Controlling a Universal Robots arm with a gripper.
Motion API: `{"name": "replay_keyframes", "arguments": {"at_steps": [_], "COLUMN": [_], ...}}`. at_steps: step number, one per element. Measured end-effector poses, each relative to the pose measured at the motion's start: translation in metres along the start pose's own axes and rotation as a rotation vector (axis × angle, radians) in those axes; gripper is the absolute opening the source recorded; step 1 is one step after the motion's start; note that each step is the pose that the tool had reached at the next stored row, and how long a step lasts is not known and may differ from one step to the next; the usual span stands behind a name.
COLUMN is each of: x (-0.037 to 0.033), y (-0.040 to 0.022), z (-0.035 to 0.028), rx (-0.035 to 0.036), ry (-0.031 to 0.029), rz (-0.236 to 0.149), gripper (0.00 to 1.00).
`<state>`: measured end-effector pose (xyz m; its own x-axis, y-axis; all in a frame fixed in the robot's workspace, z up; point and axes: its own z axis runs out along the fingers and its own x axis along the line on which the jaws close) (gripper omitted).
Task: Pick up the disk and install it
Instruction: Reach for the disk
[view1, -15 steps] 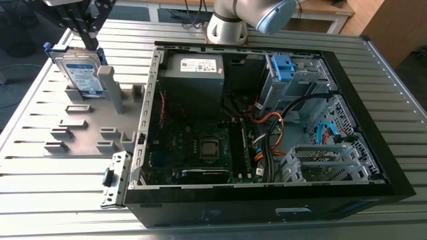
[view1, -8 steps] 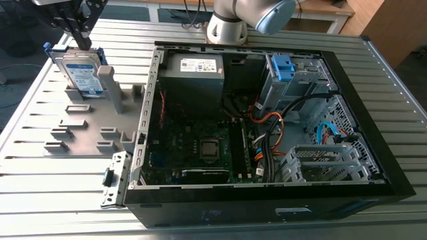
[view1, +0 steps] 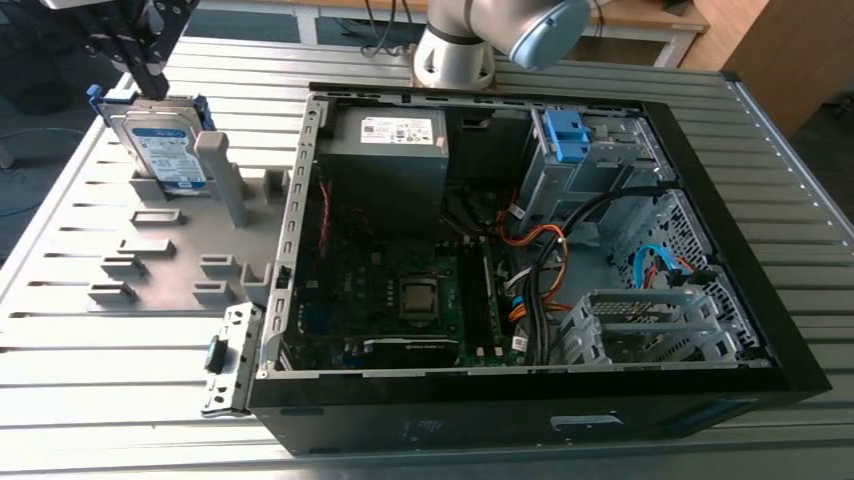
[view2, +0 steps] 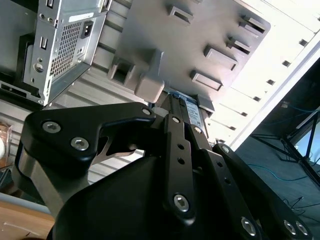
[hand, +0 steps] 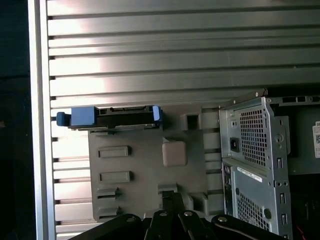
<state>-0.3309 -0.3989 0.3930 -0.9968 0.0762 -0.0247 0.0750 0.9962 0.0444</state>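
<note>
Table (view1: 80, 420): bare aluminium in long parallel ribs and grooves, with a dull silver sheen in the exterior view.
Case (view1: 534, 420): boxy black steel computer tower lying on its side with the panel off. A green motherboard (view1: 400, 300) lies inside, with orange and black cables (view1: 547, 260) looping at three o'clock from it.
Power supply (view1: 387, 150): grey metal box with a white sticker, at ten o'clock inside the case.
Latch (view1: 567, 135): glossy blue plastic piece, at one o'clock inside the case.
Fixture (view1: 160, 260): matt grey plastic plate with raised rectangular slots, lying on the table at nine o'clock from the case.
Disk (view1: 167, 150): flat silver rectangle with a white-and-blue label and a blue plastic carrier round its edges. It stands upright on edge in a fixture slot, at ten o'clock from the case.
Gripper (view1: 152, 88): black tapering linkage at twelve o'clock from the disk, its tip close over the upper edge. Whether it touches the disk cannot be told.
Second wrist view: the gripper (view2: 182, 117) shows black bolted link bars with its fingers drawn together. The disk (view2: 192, 112) label shows just beyond the tips, with the fixture (view2: 165, 40) and the case's perforated grey rear (view2: 60, 45) further off.
First wrist view: the disk (hand: 115, 116) is seen edge-on, a thin dark slab with blue ends, seated at the fixture's (hand: 135, 170) rim on the ribbed table (hand: 150, 40). The gripper (hand: 172, 197) has its fingers closed against each other, apart from the disk and holding nothing. The case (hand: 250, 150) stands beside the fixture.
</note>
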Motion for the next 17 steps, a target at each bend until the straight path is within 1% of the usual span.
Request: {"name": "replay_keyframes", "arguments": {"at_steps": [17], "x": [0.0259], "y": [-0.002], "z": [-0.0005], "rx": [0.0], "ry": [0.0], "rz": [0.0], "gripper": [0.11]}}
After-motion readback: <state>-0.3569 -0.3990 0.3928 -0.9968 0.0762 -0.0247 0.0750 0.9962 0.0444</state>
